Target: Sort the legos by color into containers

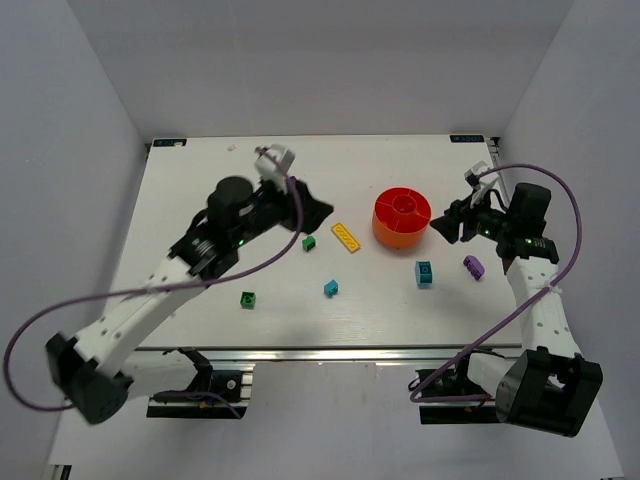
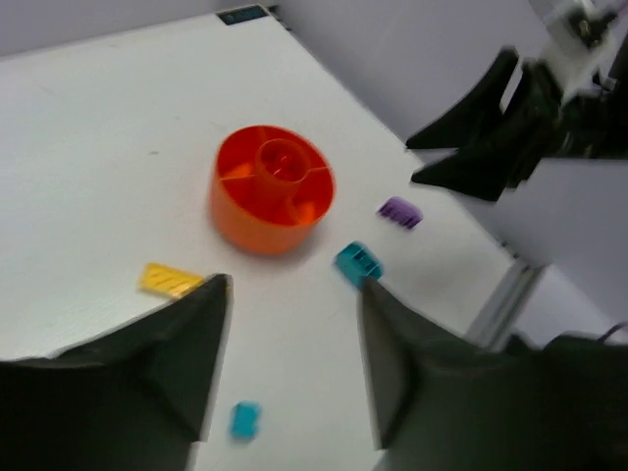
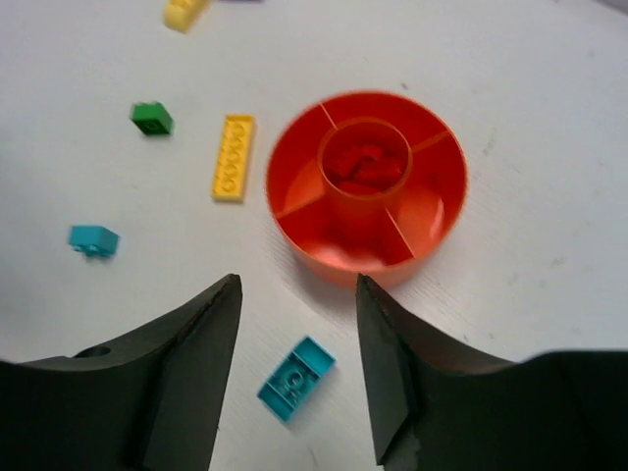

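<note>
Two grippers stood spread apart and empty. The right gripper (image 1: 442,228) hung just beside the orange-red bowl (image 1: 402,215), with red bricks (image 3: 363,167) in its centre well and a teal brick (image 1: 424,273) on the table (image 1: 200,190) nearby. The left gripper (image 1: 320,212) hovered near a yellow plate (image 1: 347,237) and a green brick (image 1: 309,243).

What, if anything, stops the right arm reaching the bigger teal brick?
Probably nothing, so yes: the right gripper is open, and the teal brick lies uncovered just ahead, apart from the bowl.
</note>
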Robot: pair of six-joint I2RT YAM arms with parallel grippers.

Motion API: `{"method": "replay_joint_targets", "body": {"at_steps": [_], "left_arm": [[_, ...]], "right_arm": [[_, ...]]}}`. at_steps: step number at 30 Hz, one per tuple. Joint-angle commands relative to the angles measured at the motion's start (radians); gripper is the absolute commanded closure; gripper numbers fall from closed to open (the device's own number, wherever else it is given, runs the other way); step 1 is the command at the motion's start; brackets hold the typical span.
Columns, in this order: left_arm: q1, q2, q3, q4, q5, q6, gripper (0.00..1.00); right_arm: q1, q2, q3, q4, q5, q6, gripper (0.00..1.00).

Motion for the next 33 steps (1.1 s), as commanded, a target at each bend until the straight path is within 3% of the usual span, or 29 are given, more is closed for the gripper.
{"method": "replay_joint_targets", "body": {"at_steps": [1,3,6,11,19,33], "left_arm": [[-0.004,-0.190,-0.179,-0.185,-0.163,0.038,0.22],[-0.004,-0.344,-0.237,-0.256,-0.248,0.066,0.16],[-0.004,-0.500,-0.351,-0.305,-0.333,0.084,0.14],[-0.018,-0.633,-0.515,-0.284,-0.404,0.089,0.13],[-0.018,-0.771,-0.531,-0.288,-0.463,0.078,0.12],[-0.018,-0.766,-0.537,-0.299,-0.439,0.072,0.12]], "right_arm": [[0.010,0.000,-0.010,-0.088,0.188,-0.065,0.43],[0.024,0.033,-0.004,-0.155,0.289,-0.122,0.37],[0.062,0.073,-0.018,-0.215,0.415,-0.147,0.36],[0.147,0.132,-0.024,-0.208,0.542,-0.103,0.37],[0.283,0.216,-0.110,-0.117,0.757,-0.027,0.34],[0.300,0.331,-0.099,-0.107,0.681,0.098,0.31]]}}
